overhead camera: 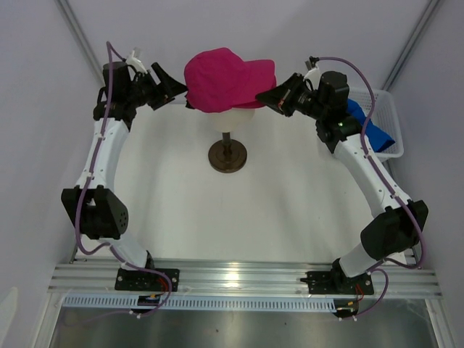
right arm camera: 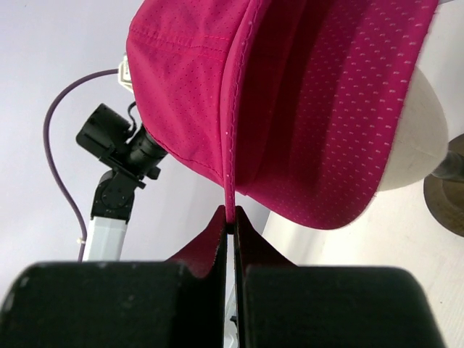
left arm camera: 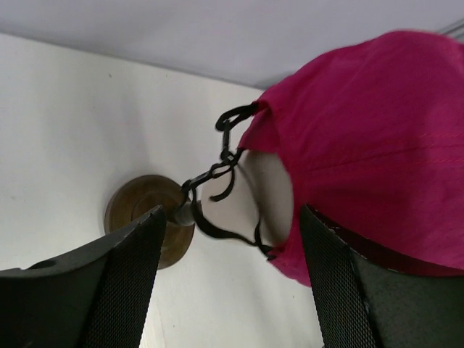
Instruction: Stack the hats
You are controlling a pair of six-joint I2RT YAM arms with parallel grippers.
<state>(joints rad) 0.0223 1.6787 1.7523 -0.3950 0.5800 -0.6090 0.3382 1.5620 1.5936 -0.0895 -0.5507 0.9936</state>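
Note:
The magenta-pink cap (overhead camera: 221,78) sits on the cream mannequin head (overhead camera: 233,118), brim pointing right. My right gripper (overhead camera: 265,98) is shut on the brim edge; the right wrist view shows the brim (right arm camera: 319,130) pinched between the closed jaws (right arm camera: 233,223). My left gripper (overhead camera: 177,88) is open at the cap's back left edge; in the left wrist view the cap (left arm camera: 377,145) and its black strap (left arm camera: 225,163) lie ahead of the spread fingers (left arm camera: 134,275). The royal blue cap (overhead camera: 370,127) lies in the white mesh basket (overhead camera: 384,105) at the right.
The mannequin head stands on a dark round base (overhead camera: 228,156) at the table's middle back. The base also shows in the left wrist view (left arm camera: 148,217). White walls close in at the back and both sides.

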